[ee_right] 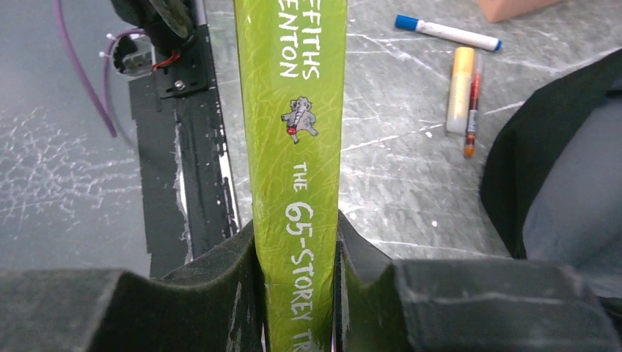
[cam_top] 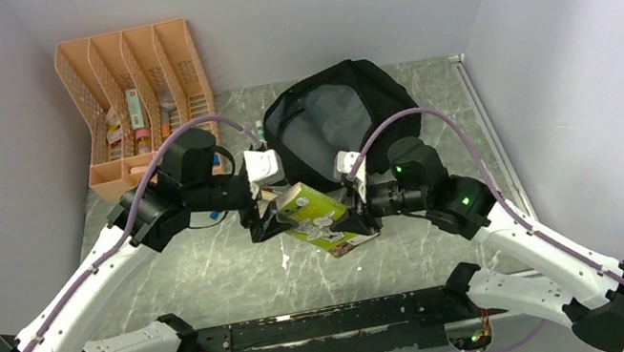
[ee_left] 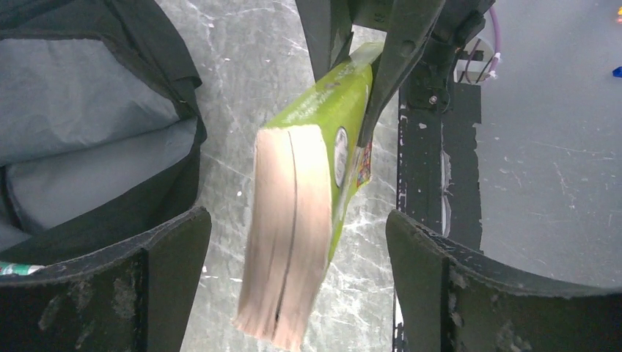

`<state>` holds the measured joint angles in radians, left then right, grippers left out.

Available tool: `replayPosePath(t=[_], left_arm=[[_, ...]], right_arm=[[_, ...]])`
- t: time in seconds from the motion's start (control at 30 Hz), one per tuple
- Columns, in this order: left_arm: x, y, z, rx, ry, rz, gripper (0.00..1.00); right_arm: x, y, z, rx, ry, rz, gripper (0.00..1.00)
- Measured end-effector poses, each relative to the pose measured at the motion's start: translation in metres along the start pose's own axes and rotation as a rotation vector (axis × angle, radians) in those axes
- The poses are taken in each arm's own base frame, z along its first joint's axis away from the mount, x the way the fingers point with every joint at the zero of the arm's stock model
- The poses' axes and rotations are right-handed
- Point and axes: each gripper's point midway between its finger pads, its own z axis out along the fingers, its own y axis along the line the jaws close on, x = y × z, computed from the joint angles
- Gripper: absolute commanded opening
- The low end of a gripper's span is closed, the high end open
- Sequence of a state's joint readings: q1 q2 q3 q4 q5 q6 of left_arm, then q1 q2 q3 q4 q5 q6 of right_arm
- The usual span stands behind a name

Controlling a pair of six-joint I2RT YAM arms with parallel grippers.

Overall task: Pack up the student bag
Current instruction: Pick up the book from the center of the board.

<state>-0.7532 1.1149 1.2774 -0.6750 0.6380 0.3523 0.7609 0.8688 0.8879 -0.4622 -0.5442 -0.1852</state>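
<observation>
The peach-orange mesh desk organiser (cam_top: 138,100) stands at the table's back left; the items in its slots are too small to tell apart. The left gripper (ee_left: 297,238) has its jaws spread wide, its dark fingers (ee_left: 158,279) clear on either side of the lime-green paperback book (cam_top: 321,220), touching neither cover. The right gripper (ee_right: 297,257) is clamped on the book's spine, holding it above the grey marbled table (cam_top: 209,272); its pads hide the title's end. The large black fabric student bag (cam_top: 345,112) lies just behind both grippers, mouth open, grey lining showing; both wrist views crop it. A blue-capped white marker (ee_right: 447,31) and a yellow highlighter (ee_right: 460,81) lie near it.
</observation>
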Motion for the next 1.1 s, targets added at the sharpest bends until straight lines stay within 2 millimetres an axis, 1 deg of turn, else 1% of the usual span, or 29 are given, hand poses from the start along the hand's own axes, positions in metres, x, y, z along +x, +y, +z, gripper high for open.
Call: replayPosePath(t=[0.1,0.17,0.3,0.53,0.73,0.8,0.83,0.87,0.93,0.97,1.1], left_arm=[[0.001,-0.001,0.005,0.024,0.001,-0.008,0.92],[0.002,-0.004,0.007,0.046,0.0,-0.013,0.87],[0.002,-0.01,0.01,0.091,-0.005,-0.016,0.74],[0.012,-0.015,0.018,0.153,0.024,-0.038,0.53],[0.013,-0.021,0.018,0.188,0.021,-0.036,0.37],[0.013,-0.023,0.018,0.197,0.021,-0.033,0.25],[0.013,-0.024,0.018,0.2,0.022,-0.032,0.14],[0.013,-0.025,0.019,0.203,0.022,-0.033,0.07],[0.013,-0.026,0.019,0.206,0.023,-0.03,0.05],[0.012,-0.026,0.019,0.206,0.021,-0.03,0.05],[0.01,-0.026,0.02,0.201,0.016,-0.03,0.05]], right_arm=[[-0.001,0.005,0.001,-0.036,0.009,-0.001,0.0],[-0.002,0.007,0.002,-0.053,0.009,-0.005,0.0],[-0.007,0.01,0.001,-0.073,-0.003,-0.017,0.0],[-0.016,0.012,0.0,-0.095,-0.011,-0.043,0.0],[-0.016,0.011,0.0,-0.096,-0.004,-0.056,0.0],[-0.016,0.011,-0.001,-0.095,-0.002,-0.056,0.0],[-0.015,0.011,-0.001,-0.093,-0.001,-0.056,0.0],[-0.015,0.011,-0.001,-0.094,0.001,-0.055,0.0],[-0.015,0.01,-0.002,-0.086,0.001,-0.056,0.0],[-0.016,0.01,-0.002,-0.081,0.0,-0.054,0.02],[-0.016,0.008,-0.004,-0.052,-0.019,-0.045,0.37]])
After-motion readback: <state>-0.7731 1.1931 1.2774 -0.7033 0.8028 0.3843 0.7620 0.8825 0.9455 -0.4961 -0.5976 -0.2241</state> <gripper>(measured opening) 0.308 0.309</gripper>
